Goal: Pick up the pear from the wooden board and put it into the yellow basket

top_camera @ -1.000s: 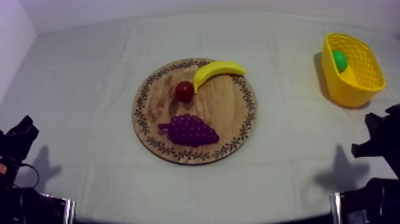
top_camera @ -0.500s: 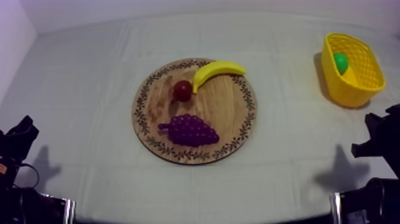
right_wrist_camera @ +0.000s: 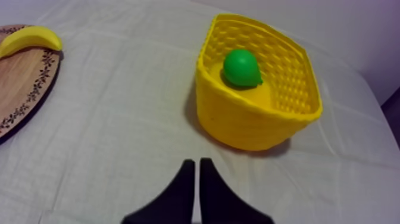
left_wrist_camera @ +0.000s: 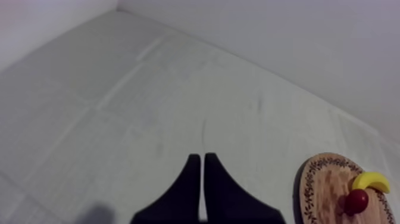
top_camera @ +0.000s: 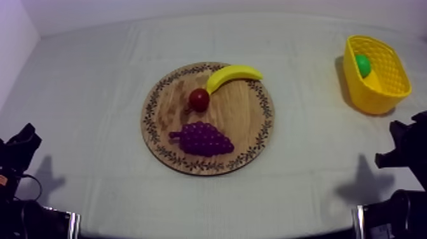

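The green pear (top_camera: 363,65) lies inside the yellow basket (top_camera: 387,95) at the far right of the table; in the right wrist view the pear (right_wrist_camera: 241,68) rests on the basket's floor behind its near wall (right_wrist_camera: 250,122). The round wooden board (top_camera: 244,117) in the middle carries a banana (top_camera: 232,75), a small red fruit (top_camera: 199,100) and a bunch of grapes (top_camera: 203,139). My left gripper (left_wrist_camera: 199,158) is shut on nothing over bare cloth, well left of the board (left_wrist_camera: 318,184). My right gripper (right_wrist_camera: 194,162) is shut on nothing, short of the basket.
Both arms rest low at the table's near corners, the left arm (top_camera: 19,149) and the right arm (top_camera: 406,146). A pale wall runs along the table's far and left edges. Bare cloth (top_camera: 311,146) separates the board from the basket.
The small red fruit has shifted slightly on the board, ending a little nearer and to the right. Neither arm has moved.
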